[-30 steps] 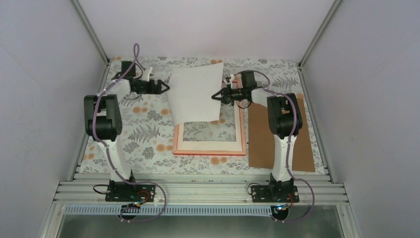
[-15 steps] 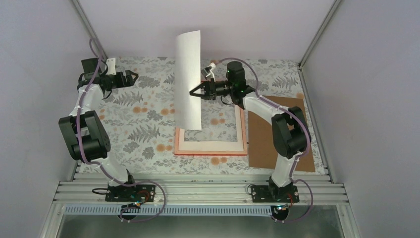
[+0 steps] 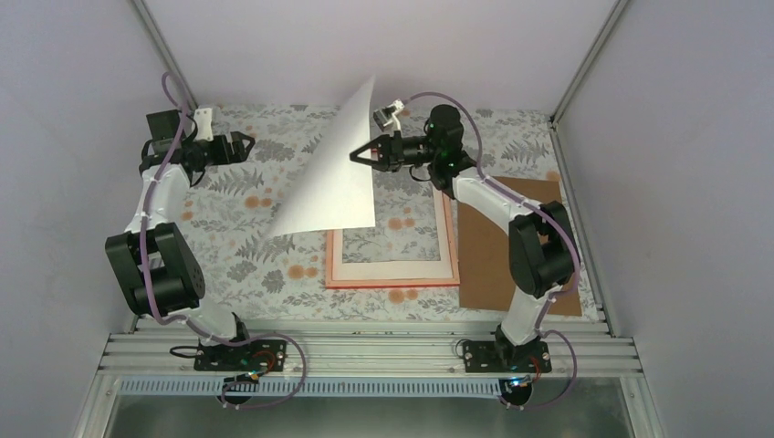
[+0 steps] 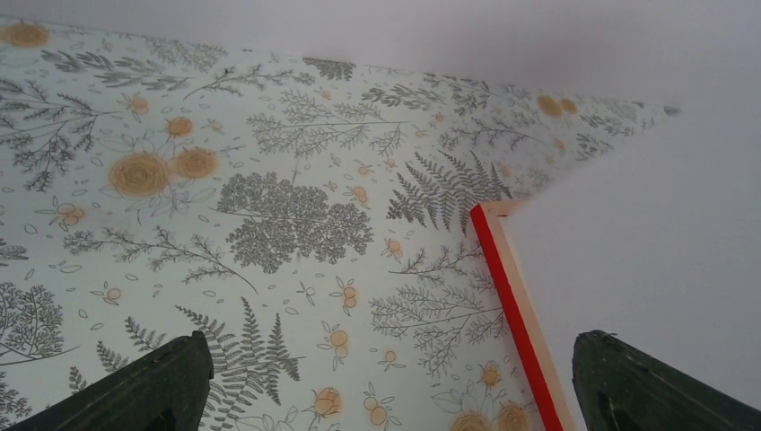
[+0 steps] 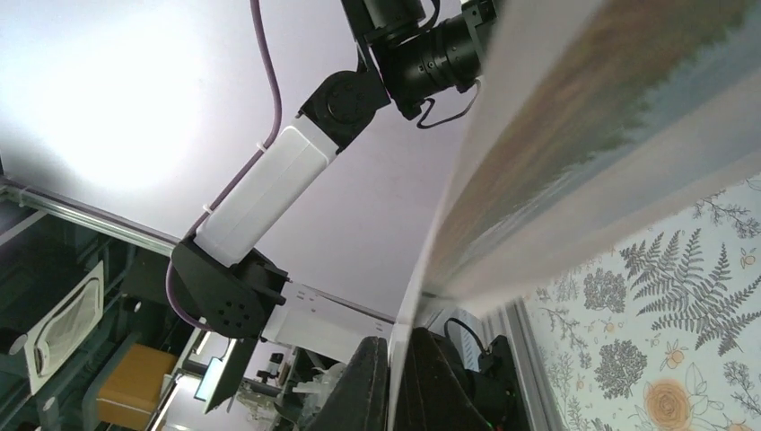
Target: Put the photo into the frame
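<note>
We hold the photo (image 3: 330, 187) by its right edge in the closed right tool (image 3: 356, 156), white back up above the far left corner of the frame (image 3: 391, 275), apparently to lay it face down, while the left tool (image 3: 246, 143) hangs open.

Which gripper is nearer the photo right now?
Right. The right gripper is shut on the edge of the photo; the left gripper hangs open, well off to its left.
</note>
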`<move>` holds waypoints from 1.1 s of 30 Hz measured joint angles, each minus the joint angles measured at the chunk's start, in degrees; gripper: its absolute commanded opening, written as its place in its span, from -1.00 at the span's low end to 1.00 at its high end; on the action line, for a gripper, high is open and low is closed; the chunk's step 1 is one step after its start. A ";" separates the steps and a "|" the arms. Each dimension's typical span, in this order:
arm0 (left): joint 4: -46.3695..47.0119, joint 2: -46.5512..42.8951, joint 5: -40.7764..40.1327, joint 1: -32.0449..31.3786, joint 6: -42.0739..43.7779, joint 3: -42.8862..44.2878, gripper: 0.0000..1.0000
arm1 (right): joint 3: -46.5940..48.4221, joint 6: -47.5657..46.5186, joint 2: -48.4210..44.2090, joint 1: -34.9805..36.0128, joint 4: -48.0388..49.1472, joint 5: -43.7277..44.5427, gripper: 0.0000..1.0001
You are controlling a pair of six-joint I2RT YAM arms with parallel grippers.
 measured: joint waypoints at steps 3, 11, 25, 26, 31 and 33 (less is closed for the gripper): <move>-0.07 -0.50 -0.35 -0.02 0.17 -0.11 1.00 | -1.27 -1.97 -0.96 -0.50 -1.31 -0.02 -0.92; -0.09 -0.42 0.17 0.00 0.31 -1.22 1.00 | -8.81 -35.06 -2.08 -7.04 -33.88 3.67 -0.92; -0.13 0.52 1.95 -0.02 0.02 -1.60 1.00 | -8.44 -64.15 5.55 -15.04 -63.45 20.35 -0.92; -0.13 0.52 2.05 -0.02 0.00 -1.60 1.00 | -8.31 -64.67 5.55 -15.10 -64.15 20.90 -0.92; -0.11 0.52 2.21 -0.02 -0.04 -1.66 1.00 | -8.22 -67.06 5.51 -16.70 -67.56 24.33 -0.92; -0.11 0.50 2.29 -0.02 -0.07 -1.77 1.00 | -8.22 -67.56 5.35 -17.57 -68.52 25.38 -0.92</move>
